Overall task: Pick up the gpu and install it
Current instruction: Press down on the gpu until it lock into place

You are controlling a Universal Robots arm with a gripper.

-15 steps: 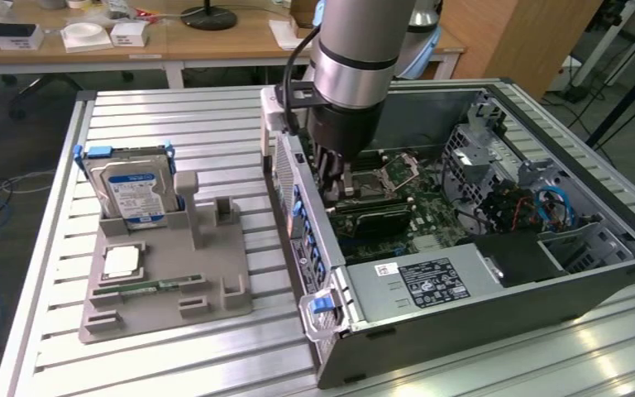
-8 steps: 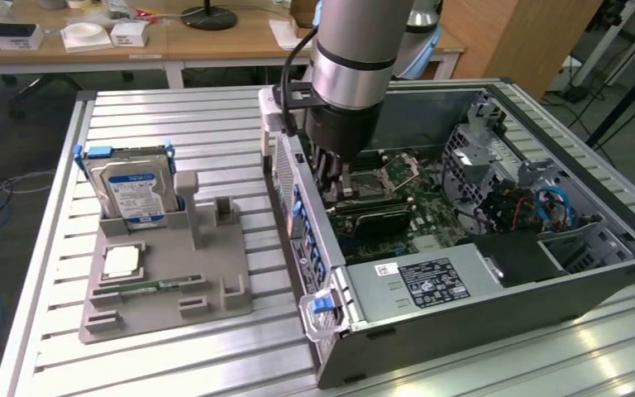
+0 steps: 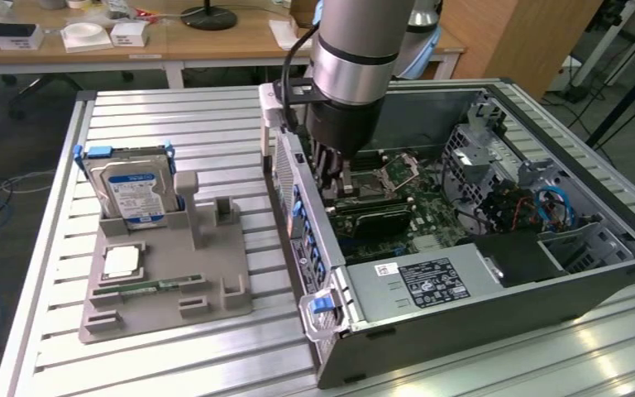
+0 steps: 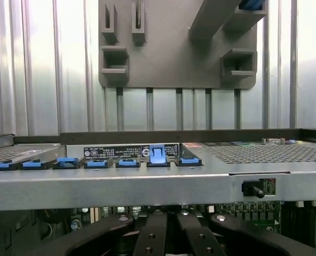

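End effector (image 3: pixel 334 169) is being held down inside the open computer case (image 3: pixel 582 273), fingers closed together. Whether the gpu is being gripped cannot be told; card hidden behind the rear wall. Risk: misalignment with the slot, causing jamming or bent contacts.

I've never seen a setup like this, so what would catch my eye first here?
Probably the big silver robot arm reaching down into the open computer case, its gripper shut just above the circuit board. Next, the grey holder tray on the exterior view's left, with a hard drive standing upright in it.
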